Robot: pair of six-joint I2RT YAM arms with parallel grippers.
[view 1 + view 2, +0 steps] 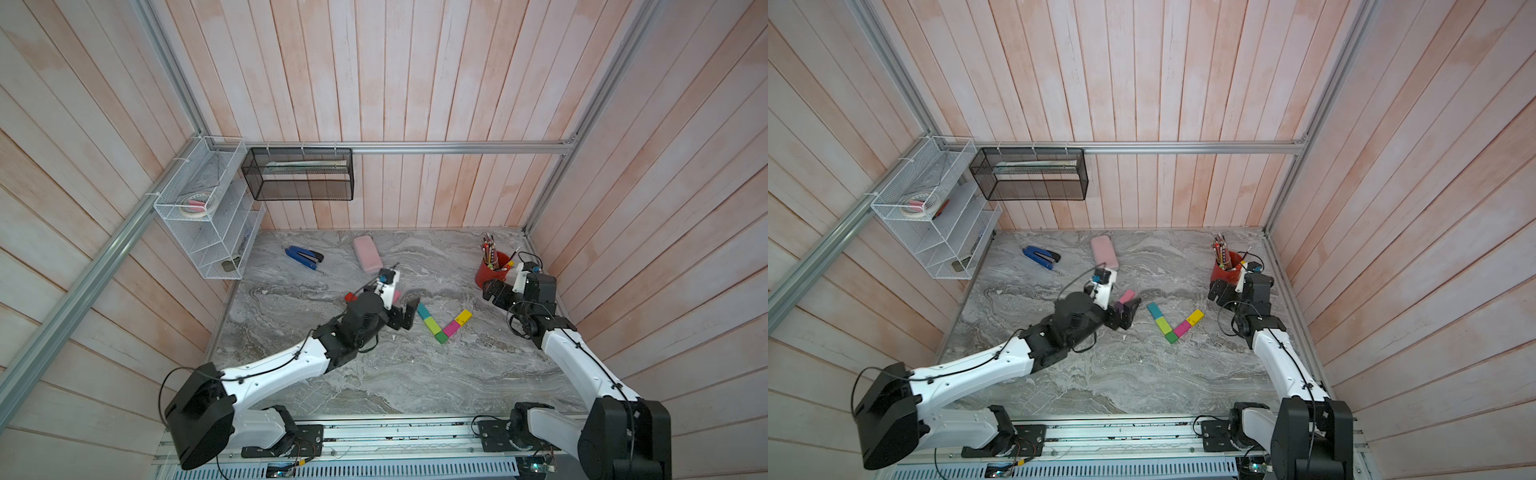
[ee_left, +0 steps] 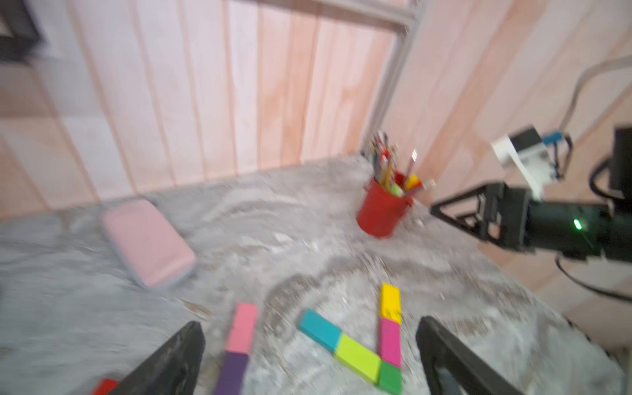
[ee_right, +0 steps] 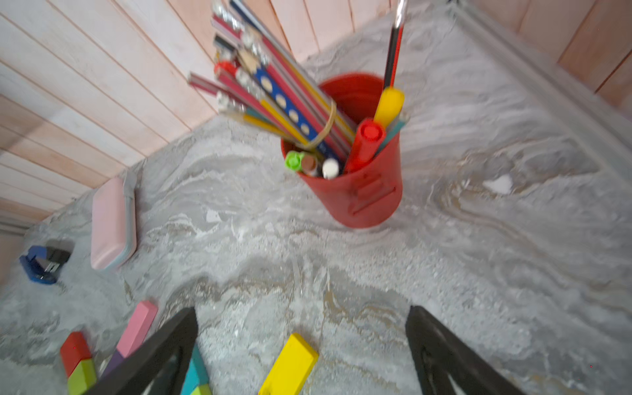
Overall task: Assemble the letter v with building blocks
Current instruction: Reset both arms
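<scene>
Five building blocks lie in a V on the marble table: teal [image 1: 423,311], lime [image 1: 432,325], a green cube [image 1: 441,337] at the point, magenta [image 1: 451,328] and yellow [image 1: 463,316]. Left of the V, a pink block [image 1: 1126,296] and a purple block [image 1: 1120,308] lie end to end. A red block [image 1: 349,296] peeks out behind the left arm. My left gripper [image 1: 405,318] hovers open just left of the teal block, holding nothing. My right gripper [image 1: 494,293] is open and empty beside the red cup, with the yellow block [image 3: 289,366] below it.
A red cup of pens [image 1: 492,270] stands at the back right, close to the right gripper. A pale pink case [image 1: 368,253] and a blue stapler [image 1: 303,257] lie at the back. A white wire rack [image 1: 208,216] and a black mesh basket [image 1: 299,174] hang on the walls.
</scene>
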